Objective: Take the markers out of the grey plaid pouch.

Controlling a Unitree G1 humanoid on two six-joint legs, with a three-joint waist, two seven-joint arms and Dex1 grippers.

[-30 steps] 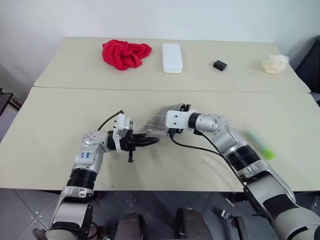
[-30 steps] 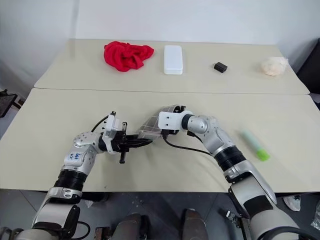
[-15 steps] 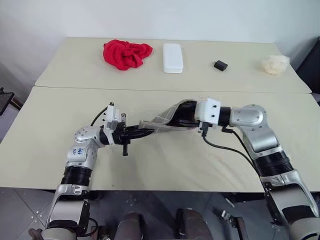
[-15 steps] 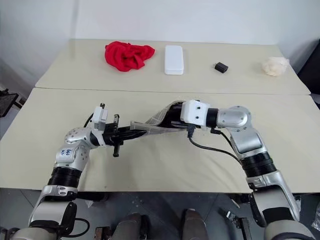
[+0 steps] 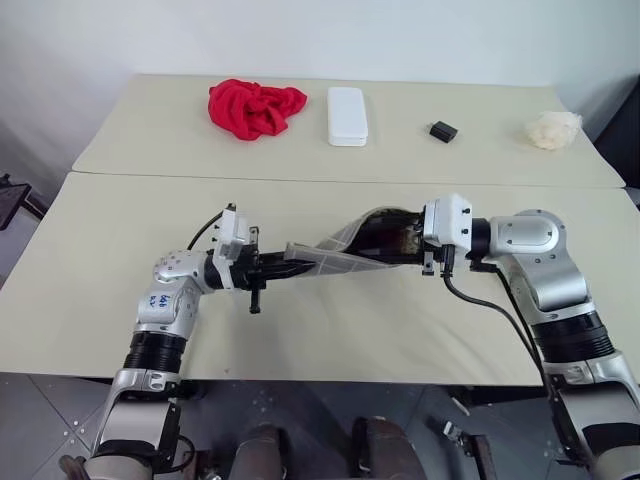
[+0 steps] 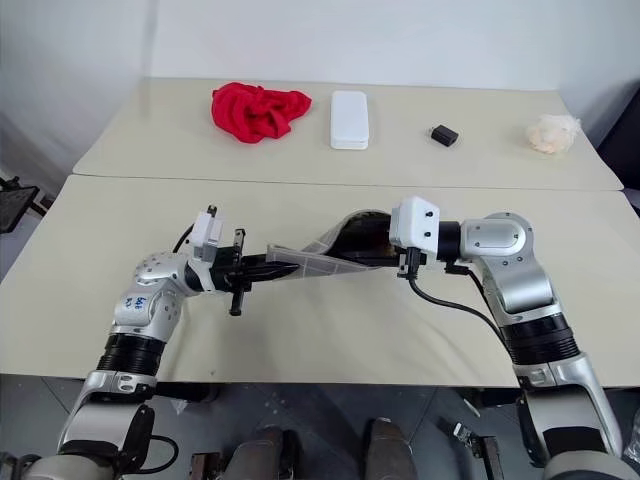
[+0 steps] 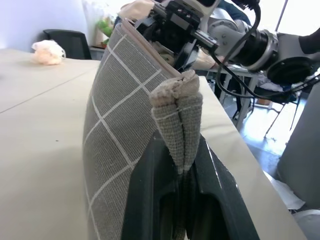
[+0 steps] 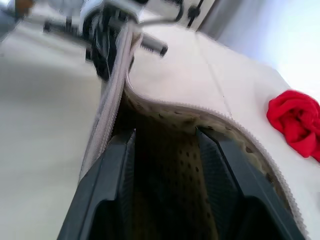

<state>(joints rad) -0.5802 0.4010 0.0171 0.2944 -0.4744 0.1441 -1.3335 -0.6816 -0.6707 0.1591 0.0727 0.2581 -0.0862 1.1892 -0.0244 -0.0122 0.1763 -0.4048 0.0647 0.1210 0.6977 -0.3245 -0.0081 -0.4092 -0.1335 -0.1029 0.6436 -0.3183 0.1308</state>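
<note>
Of the two end effectors (image 5: 283, 266) (image 5: 408, 238), only the left one grips the grey plaid pouch (image 5: 345, 255) (stretched between them).

My two head views look forward and down from above my arms, far enough back to take in both cream tabletops (image 5: 120, 250), with the crumpled red cloth (image 5: 255, 106) and the white hard rectangular case (image 5: 346, 115) on the far one. They share nearly the whole scene, one slightly offset sideways from the other.

My left wrist camera sits very close behind my left gripper (image 7: 181, 167), looking along the grey plaid fabric pouch (image 7: 117, 125) towards my right arm. My right wrist camera looks the opposite way, equally close, into the pouch's brownish lining, with the same red cloth beyond.
</note>
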